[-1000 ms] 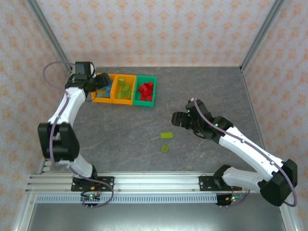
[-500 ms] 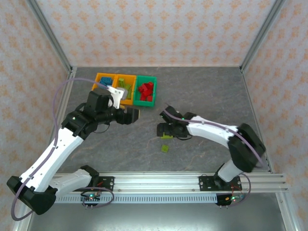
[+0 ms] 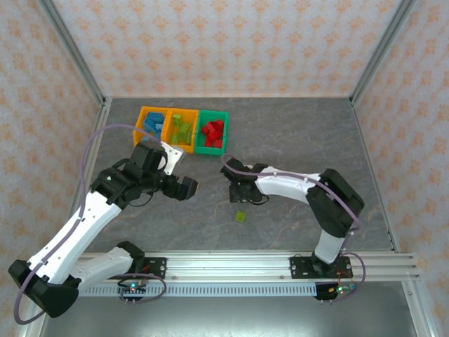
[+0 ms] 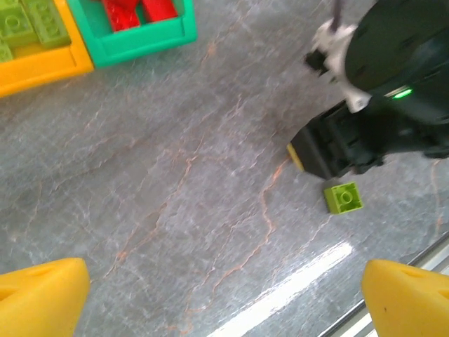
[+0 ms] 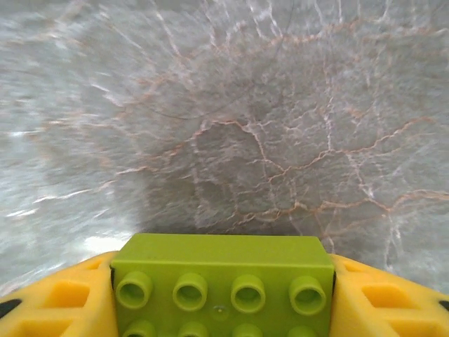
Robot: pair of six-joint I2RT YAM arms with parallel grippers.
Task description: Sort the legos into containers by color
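My right gripper point(image 5: 223, 288) is shut on a long lime green lego point(image 5: 223, 270), whose studs show between the yellow fingers point(image 5: 59, 298) just above the grey table. From above, this gripper point(image 3: 237, 191) sits low at mid-table. A small lime lego point(image 3: 240, 217) lies just in front of it, and the left wrist view shows that lego point(image 4: 343, 197) too. My left gripper point(image 3: 186, 188) hovers open to the left, its fingertips point(image 4: 42, 295) wide apart over bare table. The joined containers stand at the back left: an orange bin point(image 3: 151, 125) with blue legos, an orange bin point(image 3: 181, 130) with lime legos, a green bin point(image 3: 212, 131) with red legos.
The aluminium rail point(image 3: 224, 267) with both arm bases runs along the near edge. Patterned walls and metal posts close in the table on three sides. The right arm's black wrist point(image 4: 365, 133) is close to my left gripper's right side.
The left arm swung away from the bins down to mid-table. The right gripper moved left over the long lime lego and now holds it.
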